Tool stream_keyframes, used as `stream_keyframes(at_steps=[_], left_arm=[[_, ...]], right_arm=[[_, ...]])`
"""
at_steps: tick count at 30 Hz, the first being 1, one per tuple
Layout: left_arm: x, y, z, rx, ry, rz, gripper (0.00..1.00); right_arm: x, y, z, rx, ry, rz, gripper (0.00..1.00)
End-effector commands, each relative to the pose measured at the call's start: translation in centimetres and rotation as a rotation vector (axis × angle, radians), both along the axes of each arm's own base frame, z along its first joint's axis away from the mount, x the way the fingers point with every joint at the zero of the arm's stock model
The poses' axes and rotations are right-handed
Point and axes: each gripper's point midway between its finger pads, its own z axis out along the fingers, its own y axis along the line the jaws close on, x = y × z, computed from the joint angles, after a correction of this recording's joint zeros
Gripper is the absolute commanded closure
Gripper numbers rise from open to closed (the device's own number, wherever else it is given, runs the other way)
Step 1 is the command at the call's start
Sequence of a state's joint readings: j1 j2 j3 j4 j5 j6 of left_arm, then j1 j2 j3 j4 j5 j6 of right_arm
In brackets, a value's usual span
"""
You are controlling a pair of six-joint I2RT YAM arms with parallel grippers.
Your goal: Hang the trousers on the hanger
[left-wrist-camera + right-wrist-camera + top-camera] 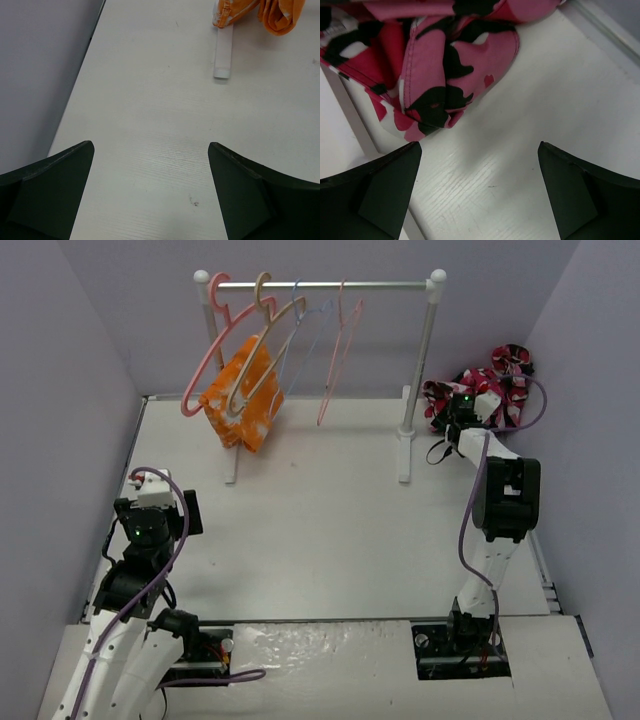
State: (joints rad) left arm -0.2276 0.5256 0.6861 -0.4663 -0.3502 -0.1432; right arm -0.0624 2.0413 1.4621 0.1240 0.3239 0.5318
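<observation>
Top view: a clothes rack (330, 284) stands across the far part of the white table (330, 530). From left to right its rail carries a thick pink hanger (205, 360), the beige hanger (264, 302), a thin blue wire hanger (300, 340) and a thin pink wire hanger (335, 370). An orange-and-white cloth (245, 395) hangs among the two thick hangers at the left end of the rail. The trousers (495, 380) lie bunched in the far right corner of the table, beyond the right post of the rack and well apart from the beige hanger. The right arm (500, 500) is stretched toward that corner, with its wrist at the near edge of the trousers. The left arm (140, 540) is folded over the near left part of the table. Left wrist view: the left gripper (151, 147) has its fingers spread wide, nothing between them, above bare table surface. A white foot of the rack (223, 55) and the lower end of the orange-and-white cloth lie ahead at upper right. Right wrist view: the right gripper (480, 145) has its fingers spread wide, nothing between them. The folded edge of the trousers lies on the table just ahead of the left fingertip (410, 152), not touching it.
</observation>
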Motion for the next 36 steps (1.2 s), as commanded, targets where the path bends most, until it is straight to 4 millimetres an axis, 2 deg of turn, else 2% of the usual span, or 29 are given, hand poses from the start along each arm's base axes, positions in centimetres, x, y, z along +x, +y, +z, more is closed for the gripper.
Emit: stream_keyframes(at_steps=[1,8,10,17,18,19,22,24,25,26,29,31,33,35,36], left_arm=[[1.2,-0.3,3.0,-0.019,-0.071,-0.006,0.03],[1.6,-0.6,2.3,-0.012,-0.038,-0.019,0.03],[1.7,-0.6,2.1,-0.010,-0.029,-0.019,0.03],[1.9,-0.7,1.7,-0.007,-0.007,-0.023,0.03],[1.9,-0.7,1.7,-0.007,-0.006,-0.025,0.03],[1.9,-0.8,1.7,-0.008,-0.004,-0.027,0.03],[2.0,-0.8,1.7,-0.008,0.000,-0.029,0.03],[1.9,-0.9,1.7,-0.010,-0.001,-0.030,0.03],[2.0,-0.9,1.8,-0.013,-0.004,-0.028,0.03],[2.0,-0.9,2.0,-0.016,-0.008,-0.028,0.03],[2.0,-1.1,2.8,-0.032,-0.029,-0.033,0.03],[2.1,-1.2,4.0,-0.043,-0.056,-0.035,0.03],[2.2,-1.2,5.1,-0.046,-0.081,-0.033,0.03],[2.4,-1.0,6.4,-0.041,-0.105,-0.024,0.03],[2.5,-1.0,7.5,-0.033,-0.125,-0.031,0.03]], right_arm=[[5.4,1.4,4.0,-0.010,-0.206,0.150,0.00],[8.6,2.6,2.4,-0.027,-0.247,0.263,0.00],[9.0,2.4,0.9,-0.032,-0.220,0.258,0.00],[10.3,1.2,-1.4,-0.063,-0.187,0.216,0.02],[10.4,1.0,-1.6,-0.069,-0.183,0.212,0.05],[10.6,0.8,-1.6,-0.077,-0.183,0.215,0.15],[11.0,0.4,-1.2,-0.106,-0.179,0.220,0.56],[11.2,-0.2,1.4,-0.144,-0.191,0.205,0.96],[10.9,-0.4,2.1,-0.158,-0.184,0.205,1.00],[10.5,-0.6,3.4,-0.173,-0.182,0.201,1.00],[7.9,-0.8,9.9,-0.221,-0.218,0.162,1.00],[4.4,-0.3,15.0,-0.238,-0.251,0.140,1.00],[1.2,0.3,18.3,-0.238,-0.264,0.132,1.00],[-3.2,1.1,22.9,-0.252,-0.309,0.099,1.00],[-4.9,2.1,23.9,-0.276,-0.300,0.092,1.00]])
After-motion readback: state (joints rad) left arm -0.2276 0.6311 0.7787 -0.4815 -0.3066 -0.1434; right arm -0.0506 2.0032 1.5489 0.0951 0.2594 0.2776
